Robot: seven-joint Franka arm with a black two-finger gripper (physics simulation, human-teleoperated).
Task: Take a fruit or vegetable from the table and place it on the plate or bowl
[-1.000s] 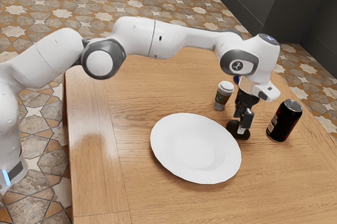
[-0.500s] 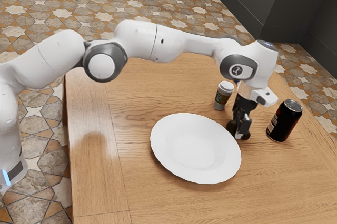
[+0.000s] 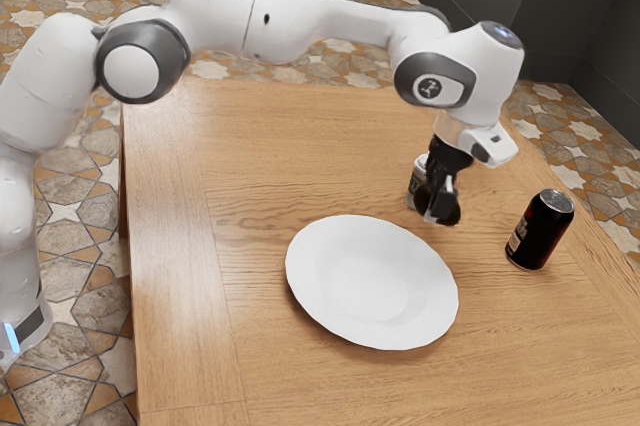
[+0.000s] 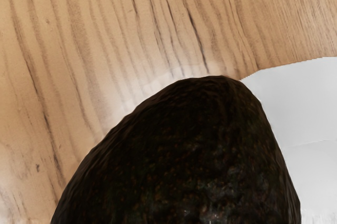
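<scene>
The carry step is in hand: the fingers clench a dark avocado, which hangs above the counter, just off the rim of the plate and near a small cup. Next, I judge, it needs carrying over the plate's middle, lowering, and a gentle release so it doesn't roll off.

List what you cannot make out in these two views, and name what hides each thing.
- Wrist view: the dark fruit is cut off by the picture's edge and hides part of the plate.
- Exterior view: the small cup is partly covered by the gripper and the fruit it holds; its label is too small to read.
- Exterior view: the can has print too small to read.
</scene>
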